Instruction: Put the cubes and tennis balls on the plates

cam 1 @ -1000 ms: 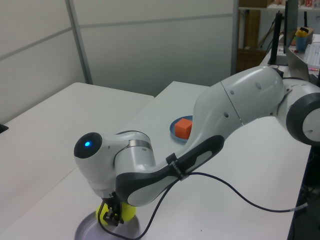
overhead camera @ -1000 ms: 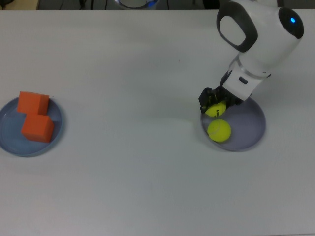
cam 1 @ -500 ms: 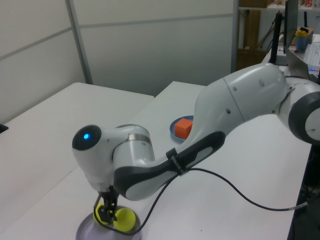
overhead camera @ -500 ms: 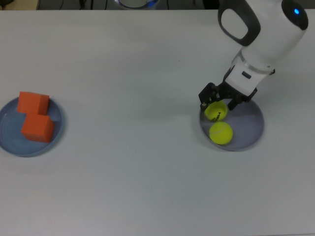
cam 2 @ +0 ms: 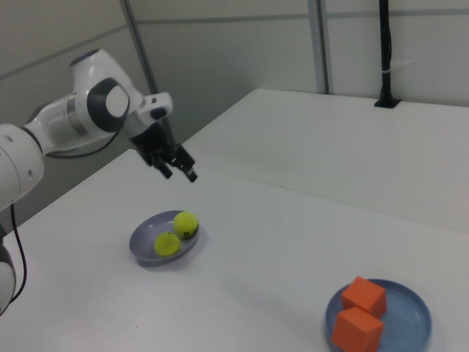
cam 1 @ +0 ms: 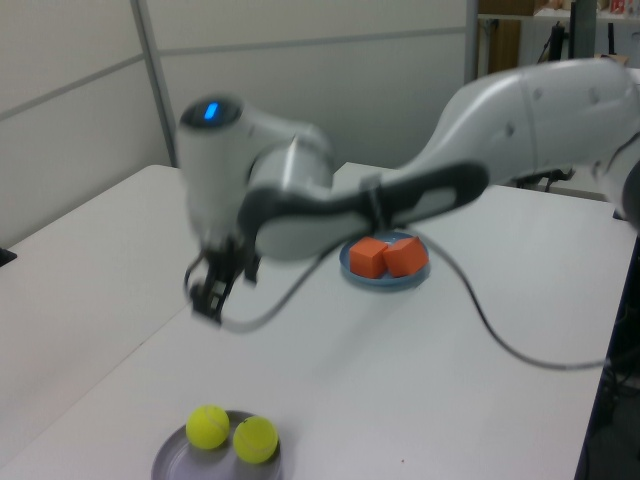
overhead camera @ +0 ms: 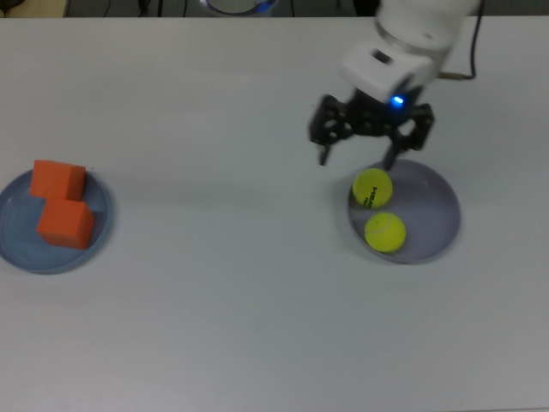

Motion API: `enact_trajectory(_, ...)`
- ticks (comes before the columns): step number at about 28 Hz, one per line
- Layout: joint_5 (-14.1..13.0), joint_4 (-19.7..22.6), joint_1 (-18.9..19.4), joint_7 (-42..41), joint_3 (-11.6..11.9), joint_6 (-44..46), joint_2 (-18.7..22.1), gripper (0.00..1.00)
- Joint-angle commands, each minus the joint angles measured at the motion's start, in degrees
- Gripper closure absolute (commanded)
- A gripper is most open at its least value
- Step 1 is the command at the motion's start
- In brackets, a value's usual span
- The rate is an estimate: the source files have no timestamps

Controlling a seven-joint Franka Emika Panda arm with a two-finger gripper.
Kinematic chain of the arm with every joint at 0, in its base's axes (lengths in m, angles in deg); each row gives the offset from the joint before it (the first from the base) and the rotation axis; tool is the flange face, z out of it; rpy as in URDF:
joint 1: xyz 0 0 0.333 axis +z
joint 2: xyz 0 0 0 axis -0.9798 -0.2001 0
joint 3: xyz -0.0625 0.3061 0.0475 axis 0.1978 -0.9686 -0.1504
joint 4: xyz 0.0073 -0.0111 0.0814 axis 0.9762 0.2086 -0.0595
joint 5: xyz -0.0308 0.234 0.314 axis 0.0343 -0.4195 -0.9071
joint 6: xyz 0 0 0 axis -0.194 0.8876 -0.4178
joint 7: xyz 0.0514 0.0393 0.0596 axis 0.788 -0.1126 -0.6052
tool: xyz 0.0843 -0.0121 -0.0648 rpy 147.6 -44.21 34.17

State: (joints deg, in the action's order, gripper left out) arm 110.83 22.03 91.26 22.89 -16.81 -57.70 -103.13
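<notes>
**Both plates loaded, end effector empty above the desk**

I see my end effector (overhead camera: 358, 157) up off the white desk (overhead camera: 223, 300), fingers spread wide, holding nothing. In the top view it hangs just above the lavender plate's (overhead camera: 433, 215) upper-left rim. Two tennis balls (overhead camera: 373, 188) (overhead camera: 383, 231) sit on that plate, not quite touching, both toward the top view's left side of it. Light blue plate (overhead camera: 17, 249) is well apart, at the top view's left edge, carrying both orange cubes (overhead camera: 58, 180) (overhead camera: 65, 223), side by side and touching. Left view shows the end effector (cam 1: 212, 293) well clear above the balls (cam 1: 207, 427).
</notes>
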Motion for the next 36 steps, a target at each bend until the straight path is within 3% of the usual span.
enact_trajectory(1,-4.0,1.9,-6.6,-6.4,0.4,3.7,5.8,0.00)
enact_trajectory(4,-4.6,1.8,-9.5,-10.5,0.7,6.6,7.4,0.00)
enact_trajectory(6,-6.4,1.7,-11.5,-16.0,2.9,9.7,10.1,0.00)
enact_trajectory(8,-8.6,1.8,-11.6,-20.7,6.1,11.7,12.2,0.00)
enact_trajectory(9,-11.4,1.8,-11.2,-26.0,10.3,13.0,13.9,0.00)
enact_trajectory(14,-19.7,1.8,-11.3,-39.0,18.4,17.3,17.0,0.00)
enact_trajectory(23,-18.3,1.8,-11.7,-39.2,22.3,17.8,16.9,0.00)
enact_trajectory(28,-14.1,1.9,-11.7,-37.3,22.3,18.6,17.4,0.00)
enact_trajectory(36,-14.5,1.7,-12.4,-35.4,24.2,19.9,18.6,0.00)
